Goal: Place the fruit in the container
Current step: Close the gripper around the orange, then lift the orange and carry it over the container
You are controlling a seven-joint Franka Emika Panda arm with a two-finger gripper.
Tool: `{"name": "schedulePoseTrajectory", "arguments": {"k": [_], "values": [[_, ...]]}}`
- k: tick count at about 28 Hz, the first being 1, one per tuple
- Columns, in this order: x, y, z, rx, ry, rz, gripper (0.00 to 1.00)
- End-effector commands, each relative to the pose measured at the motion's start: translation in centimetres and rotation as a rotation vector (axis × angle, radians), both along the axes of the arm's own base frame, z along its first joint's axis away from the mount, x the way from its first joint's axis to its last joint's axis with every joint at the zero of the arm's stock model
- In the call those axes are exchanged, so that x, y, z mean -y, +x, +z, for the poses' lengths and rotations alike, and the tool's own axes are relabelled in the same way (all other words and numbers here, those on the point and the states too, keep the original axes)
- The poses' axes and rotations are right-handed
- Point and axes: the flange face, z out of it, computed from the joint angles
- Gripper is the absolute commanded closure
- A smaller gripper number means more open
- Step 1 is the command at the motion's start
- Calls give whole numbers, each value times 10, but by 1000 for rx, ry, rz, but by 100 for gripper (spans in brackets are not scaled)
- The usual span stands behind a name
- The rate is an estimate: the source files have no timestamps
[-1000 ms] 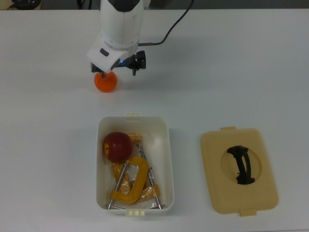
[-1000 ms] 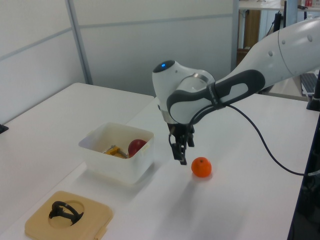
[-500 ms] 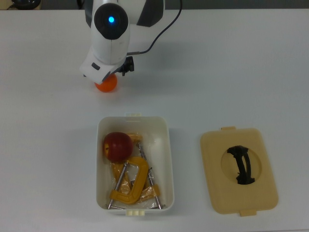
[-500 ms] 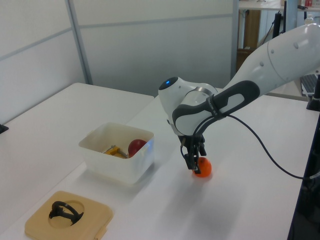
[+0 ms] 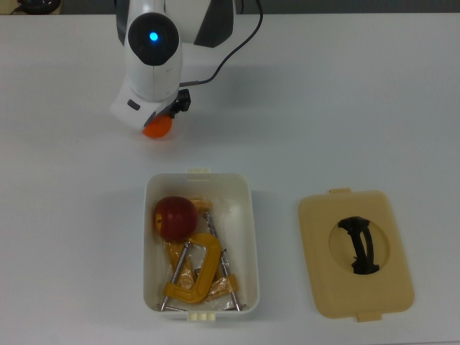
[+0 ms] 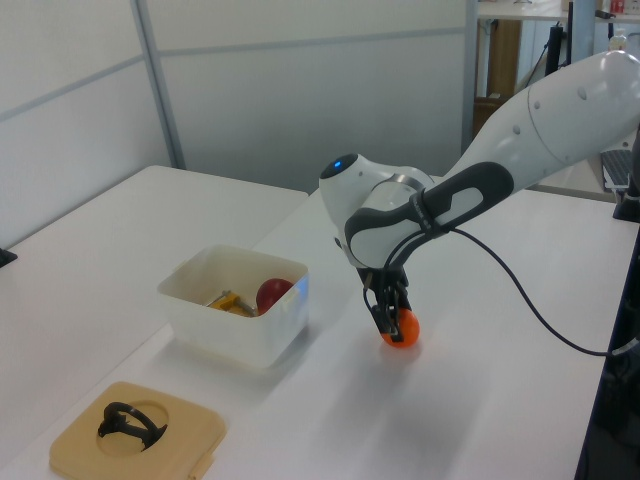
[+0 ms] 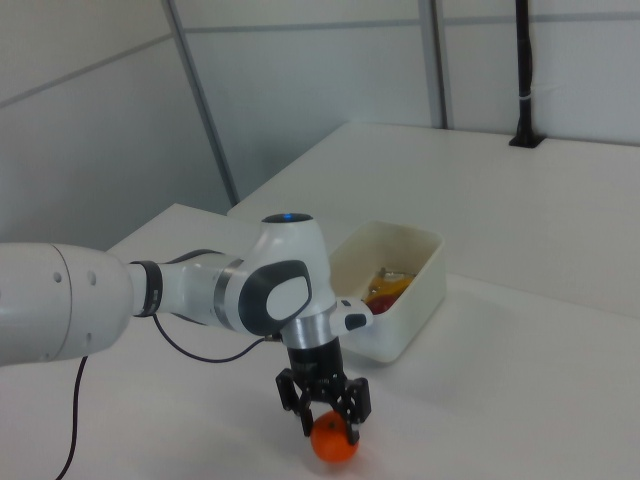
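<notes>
Orange [image 7: 333, 443] on the white table [image 5: 359, 93], with the robot gripper [image 7: 326, 420] lowered over it, fingers closed on either side, pinching it.
Next, I judge: lift, carry to the open white container [image 5: 250, 237], which already holds the red apple [image 5: 175, 218] and yellow-orange C-clamps [image 5: 199, 277]; its tan lid [image 5: 356, 253] lies beside it.

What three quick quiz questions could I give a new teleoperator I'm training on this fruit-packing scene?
1. True or false: the apple already lies in the white container.
2. Which fruit is under the gripper? A) apple B) orange C) neither
3. Fill in: in the top view, the tan lid lies on the table to the container's ____.

Key:
1. True; it sits beside the yellow C-clamps.
2. B; the fingers grip the orange, which rests on the table.
3. Right.
</notes>
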Motion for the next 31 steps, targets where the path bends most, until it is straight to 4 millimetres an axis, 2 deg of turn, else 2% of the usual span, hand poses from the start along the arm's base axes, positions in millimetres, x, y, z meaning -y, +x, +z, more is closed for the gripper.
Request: {"name": "schedulePoseTrajectory", "arguments": {"k": [1,2,3,8,9,14,16,18,23,27,31], "values": [[2,7,54,64,13,26,72],[2,10,62,70,18,20,72],[1,18,83,101,29,11,72],[-2,35,131,187,54,-15,72],[-4,40,147,223,56,-17,72],[-12,52,163,298,59,-17,72],[-22,62,172,400,63,-39,72],[-30,69,176,470,68,-75,72],[-39,90,169,620,86,-124,70],[-43,105,153,698,103,-157,67],[-49,115,137,750,125,-183,47]]}}
